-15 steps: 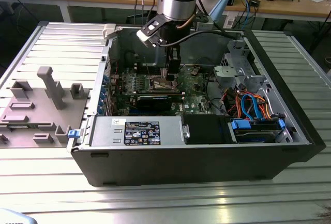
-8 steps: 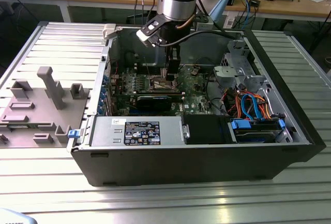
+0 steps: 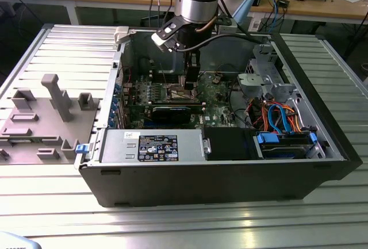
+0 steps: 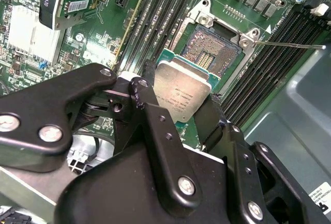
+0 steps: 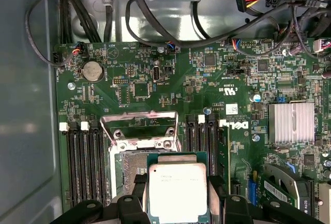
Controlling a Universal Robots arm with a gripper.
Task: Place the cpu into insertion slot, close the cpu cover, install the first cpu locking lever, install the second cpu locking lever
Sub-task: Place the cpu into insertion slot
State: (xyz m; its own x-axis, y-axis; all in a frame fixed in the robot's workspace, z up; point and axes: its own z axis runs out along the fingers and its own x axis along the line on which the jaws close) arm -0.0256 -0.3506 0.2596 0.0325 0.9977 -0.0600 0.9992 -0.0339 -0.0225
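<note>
One cpu sits clamped in the gripper, whose two black fingers press on opposite edges of the chip, its silvery-grey top facing the cameras in both wrist views and its green rim showing around the metal. The chip hangs over the near edge of the insertion slot, covering part of it. It seems to be clear of the socket rather than seated, though the gap is hard to judge. In the second wrist view the slot's dark contact field lies bare just beyond the cpu. The cpu cover stands swung open at the far side of the socket, its square window empty, and a thin metal locking lever juts out sideways from one socket corner. In the exterior view the gripper reaches down into the open computer case, which lies on its side on a slatted metal table. The case holds the green motherboard, a graphics card, a labelled power supply and a drive bay with orange and blue cables.
</note>
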